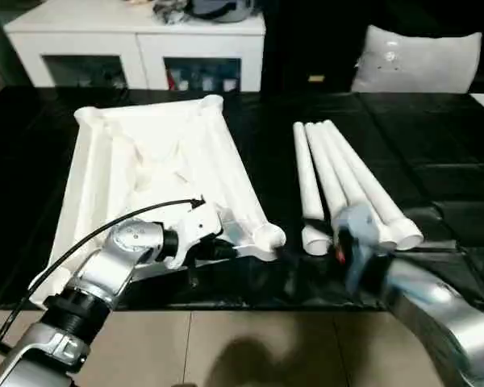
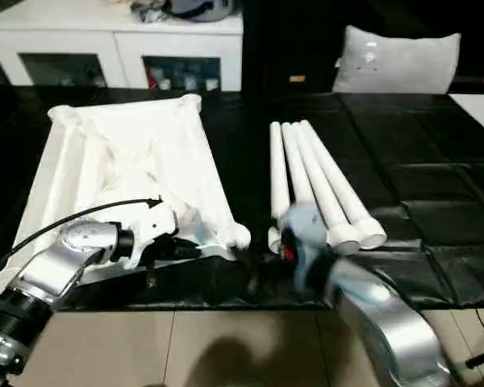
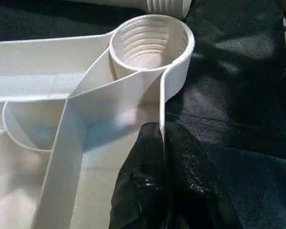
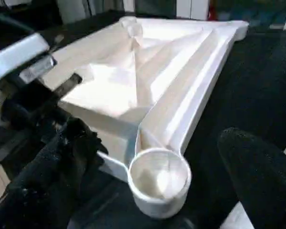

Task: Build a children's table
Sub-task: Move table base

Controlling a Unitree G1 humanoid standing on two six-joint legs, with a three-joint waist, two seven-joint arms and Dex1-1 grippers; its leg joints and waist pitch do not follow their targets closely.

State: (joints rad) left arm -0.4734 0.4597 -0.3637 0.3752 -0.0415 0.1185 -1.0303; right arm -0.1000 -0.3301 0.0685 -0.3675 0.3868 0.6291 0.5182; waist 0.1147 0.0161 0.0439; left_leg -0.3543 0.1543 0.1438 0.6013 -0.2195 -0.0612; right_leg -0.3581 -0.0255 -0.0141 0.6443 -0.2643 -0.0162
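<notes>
The tabletop (image 1: 153, 169) is lying upside down w/ its ribbed underside facing up, on the black counter (image 1: 436, 145), occupying the left-centre of the left eye view. Its near right corner socket (image 1: 269, 236) is sitting at approx. the centre of the frame, a bit below the middle. The left gripper (image 1: 226, 250) is reaching in from the lower left, and its jaws are clenched on the tabletop's rim wall just beside that socket; in the left wrist view one black finger (image 3: 148, 191) is pressing on each side of the thin white wall, w/ the threaded socket (image 3: 150, 45) directly beyond. The four legs (image 1: 347, 181) are lying side by side on the counter, right of centre, touching each other, w/ their wide ends pointing toward the bottom of the frame. The right gripper (image 2: 294, 242) is hovering at the lower right, in front of the near ends of the legs and near the socket; it is blurred here. In the right wrist view its two black fingers (image 4: 52, 171) are standing well apart, released, w/ nothing between them, and the socket (image 4: 159, 179) is lying between them, lower centre. A white cabinet (image 1: 137, 44) is standing in the upper left, behind the counter, and a pale cushion (image 1: 419, 56) in the upper right.
</notes>
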